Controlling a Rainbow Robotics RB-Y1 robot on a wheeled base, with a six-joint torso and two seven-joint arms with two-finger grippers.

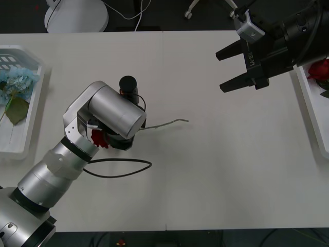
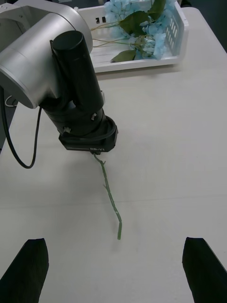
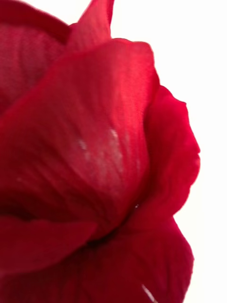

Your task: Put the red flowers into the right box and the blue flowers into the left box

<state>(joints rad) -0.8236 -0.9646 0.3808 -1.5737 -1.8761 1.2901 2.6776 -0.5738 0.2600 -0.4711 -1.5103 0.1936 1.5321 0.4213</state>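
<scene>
One of the red flowers is held in my left gripper just over the table, its red head under the gripper and its thin green stem trailing to the right. Close-up red petals sit right at the left wrist camera. In the right wrist view the same stem runs out from below the left wrist. My right gripper hovers open and empty at the far right, near the right box, which holds another red flower. The left box holds blue flowers.
A black cable hangs in a loop from the left arm. The left box with blue flowers lies behind the left arm in the right wrist view. Bare white tabletop spreads between the arms.
</scene>
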